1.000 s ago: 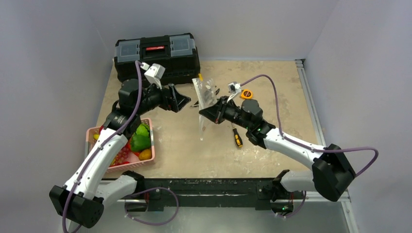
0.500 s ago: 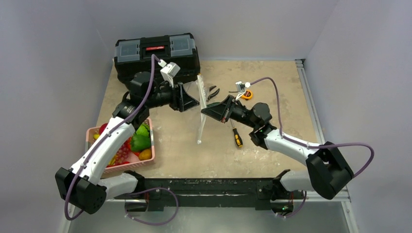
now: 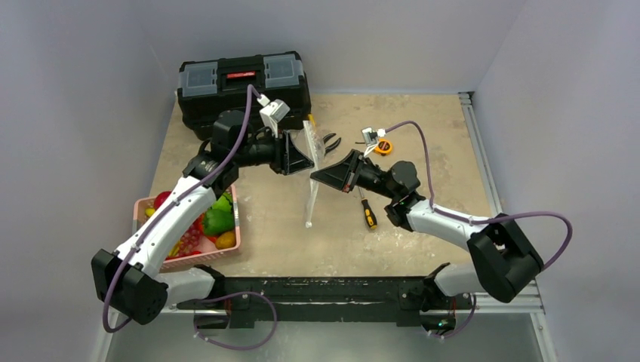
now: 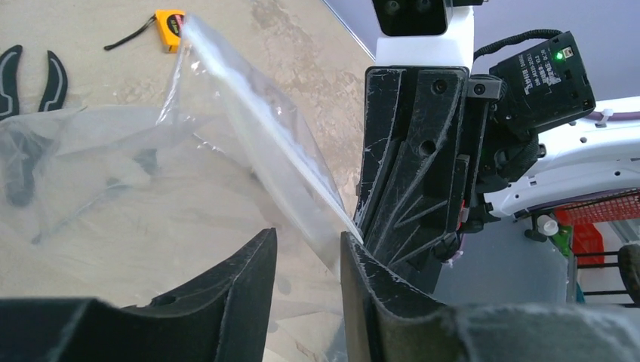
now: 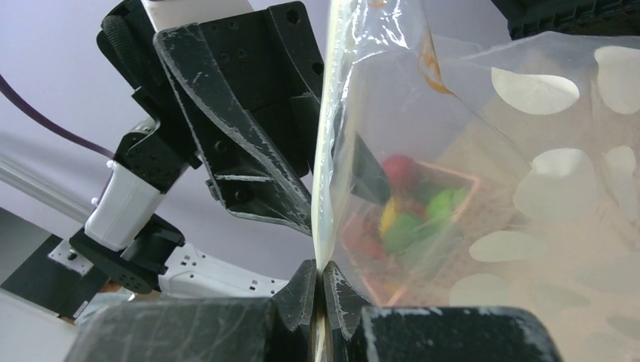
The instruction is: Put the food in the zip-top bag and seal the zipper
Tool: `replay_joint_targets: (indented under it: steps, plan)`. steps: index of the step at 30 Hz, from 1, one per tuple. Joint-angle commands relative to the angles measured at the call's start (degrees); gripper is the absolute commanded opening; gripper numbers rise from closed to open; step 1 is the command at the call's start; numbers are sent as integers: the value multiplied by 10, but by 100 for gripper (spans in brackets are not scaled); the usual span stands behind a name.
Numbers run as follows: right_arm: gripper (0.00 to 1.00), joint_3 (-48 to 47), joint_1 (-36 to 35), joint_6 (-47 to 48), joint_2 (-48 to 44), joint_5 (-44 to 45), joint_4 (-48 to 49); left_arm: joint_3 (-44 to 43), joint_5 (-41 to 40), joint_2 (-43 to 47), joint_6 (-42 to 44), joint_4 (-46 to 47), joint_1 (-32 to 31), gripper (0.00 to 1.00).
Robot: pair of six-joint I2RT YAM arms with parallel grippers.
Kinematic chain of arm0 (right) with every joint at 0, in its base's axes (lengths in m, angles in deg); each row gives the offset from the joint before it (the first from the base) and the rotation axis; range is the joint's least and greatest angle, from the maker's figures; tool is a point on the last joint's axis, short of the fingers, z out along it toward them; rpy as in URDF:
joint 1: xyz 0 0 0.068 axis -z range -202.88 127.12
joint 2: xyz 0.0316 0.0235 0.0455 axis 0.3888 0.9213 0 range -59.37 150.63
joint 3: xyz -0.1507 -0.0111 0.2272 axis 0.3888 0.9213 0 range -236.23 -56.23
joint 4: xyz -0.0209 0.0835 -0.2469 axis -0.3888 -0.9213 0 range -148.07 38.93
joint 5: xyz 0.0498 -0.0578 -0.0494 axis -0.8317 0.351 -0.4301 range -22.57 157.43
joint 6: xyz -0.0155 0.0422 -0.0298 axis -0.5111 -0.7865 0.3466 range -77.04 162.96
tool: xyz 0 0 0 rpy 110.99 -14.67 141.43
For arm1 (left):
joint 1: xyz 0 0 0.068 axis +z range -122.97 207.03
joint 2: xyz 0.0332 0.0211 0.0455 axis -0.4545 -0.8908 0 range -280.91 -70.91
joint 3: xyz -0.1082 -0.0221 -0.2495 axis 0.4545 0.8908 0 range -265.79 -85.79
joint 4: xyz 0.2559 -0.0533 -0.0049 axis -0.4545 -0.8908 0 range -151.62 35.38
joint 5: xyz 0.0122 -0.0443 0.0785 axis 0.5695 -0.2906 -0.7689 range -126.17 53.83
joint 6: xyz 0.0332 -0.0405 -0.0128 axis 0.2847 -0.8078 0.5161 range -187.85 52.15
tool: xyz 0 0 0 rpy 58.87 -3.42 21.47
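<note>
**Dotted bag hangs between two grippers, food lies in the basket**

The clear crinkly plastic zip-top bag with white dots (image 3: 310, 202) hangs upright over the middle of the tan stone-patterned surface (image 3: 430, 136), edge-on to the top camera. Whether its lower corner touches the surface cannot be told. The right gripper (image 3: 315, 175) reaches in from the right and is clamped tight on the bag's mouth edge. In the right wrist view its fingertips (image 5: 302, 279) press together on the narrow whitish zipper strip (image 5: 321, 188), which runs straight up from them.

The left gripper (image 3: 306, 160) meets the bag from the left, just beside the right one. In the left wrist view its two black fingers (image 4: 234, 294) stand a narrow way apart, with clear film and the lower end of the zipper strip lying in the gap. They are not pinched on it, as space shows beside the film.

The food, small glossy toy fruits and vegetables, lies in the pink plastic basket (image 3: 237, 222) at the near left, well apart from the bag. Green peppers (image 3: 218, 219), a red round fruit (image 3: 161, 200) and a yellow-orange piece (image 3: 225, 241) show among it. The right wrist camera sees the basket's reds and greens blurred through the film.

A black toolbox with clear lid compartments (image 3: 243, 83) sits at the far left. Right of the bag, a screwdriver with a yellow and black handle (image 3: 368, 216) lies under the right arm. Black-handled pliers (image 3: 330, 141) and an orange tape measure (image 3: 383, 146) lie farther back.
</note>
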Motion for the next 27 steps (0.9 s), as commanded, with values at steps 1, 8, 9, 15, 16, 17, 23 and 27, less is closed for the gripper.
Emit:
replay_joint_targets:
  steps: [1, 8, 9, 15, 16, 17, 23, 27]
  plan:
    - [0, 5, 3, -17, 4, -15, 57, -28, 29, -16, -11, 7, -8, 34]
    - [0, 5, 2, 7, -4, -12, 16, -25, 35, -12, -15, 18, -15, 18]
    - [0, 1, 2, 21, -9, -9, -8, -22, 36, -10, -18, 24, -15, 13]
    - [21, -30, -9, 133, -69, 42, -208, -12, -11, 8, -19, 28, -16, 0]
    - [26, -36, -11, 157, -79, 54, -237, -12, -21, 9, -19, 25, -17, 0]
    - [30, -41, -13, 171, -91, 71, -262, -12, -30, 12, -20, 22, -18, 0]
    - [43, -84, -36, 242, -121, 158, -393, -15, -70, 17, -19, 5, -29, 0]
    - [47, -140, -89, 277, -107, 260, -476, -19, -96, 18, -8, -10, -40, 0]
